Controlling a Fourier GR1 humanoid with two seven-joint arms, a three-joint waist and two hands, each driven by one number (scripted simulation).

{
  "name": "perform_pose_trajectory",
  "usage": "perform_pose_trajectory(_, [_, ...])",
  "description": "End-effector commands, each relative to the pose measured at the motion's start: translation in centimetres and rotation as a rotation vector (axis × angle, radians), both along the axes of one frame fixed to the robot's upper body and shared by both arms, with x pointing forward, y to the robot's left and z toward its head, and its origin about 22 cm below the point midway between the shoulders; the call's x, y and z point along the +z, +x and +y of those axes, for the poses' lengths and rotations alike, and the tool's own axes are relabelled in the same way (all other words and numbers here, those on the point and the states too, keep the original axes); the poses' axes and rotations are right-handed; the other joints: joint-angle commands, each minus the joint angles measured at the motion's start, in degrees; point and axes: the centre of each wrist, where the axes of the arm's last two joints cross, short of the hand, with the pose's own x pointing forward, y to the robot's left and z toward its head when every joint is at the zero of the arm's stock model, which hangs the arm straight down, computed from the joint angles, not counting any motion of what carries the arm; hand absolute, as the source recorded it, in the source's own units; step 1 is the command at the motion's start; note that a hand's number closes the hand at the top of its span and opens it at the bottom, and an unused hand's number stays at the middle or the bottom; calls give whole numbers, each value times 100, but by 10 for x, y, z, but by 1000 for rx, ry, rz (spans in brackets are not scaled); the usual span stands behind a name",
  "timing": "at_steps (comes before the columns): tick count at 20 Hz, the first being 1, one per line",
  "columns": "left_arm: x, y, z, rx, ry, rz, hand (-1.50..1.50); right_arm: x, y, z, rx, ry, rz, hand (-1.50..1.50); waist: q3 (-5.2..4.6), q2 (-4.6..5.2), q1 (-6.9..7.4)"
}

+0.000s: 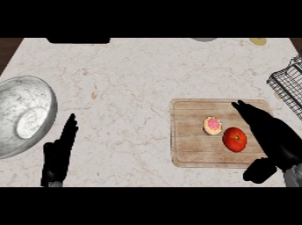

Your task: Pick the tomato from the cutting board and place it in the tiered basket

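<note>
A red tomato [235, 139] lies on the wooden cutting board [192, 132], right of the board's middle. Next to it on the left sits a small round pastry with pink icing [212, 125]. My right hand [277, 138] is open over the board's right side, its straight fingers pointing up and left just right of the tomato, the thumb low near the board's front corner. The black wire tiered basket [299, 90] stands at the counter's right edge. My left hand [59, 154] rests open at the lower left, fingers up.
A large marbled white bowl [14, 116] stands at the left edge. Along the counter's far edge are a black object [79, 40], a grey item [204, 39] and a yellowish item [258, 41].
</note>
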Motion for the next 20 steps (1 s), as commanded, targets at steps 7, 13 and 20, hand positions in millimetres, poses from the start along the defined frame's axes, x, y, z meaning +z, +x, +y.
perform_pose_trajectory(7, [16, 3, -14, 0, -10, 19, 0, -22, -4, 3, -24, -109, 132, -150, -10, 6, -17])
perform_pose_trajectory(13, [-2, -11, -4, 3, -7, 9, 0, -14, 36, 16, -40, -125, 162, -150, -11, 11, 12])
perform_pose_trajectory(20, [0, 5, 20, 16, 1, 6, 0, -27, 35, -3, -43, -131, 187, -150, -11, 12, -2])
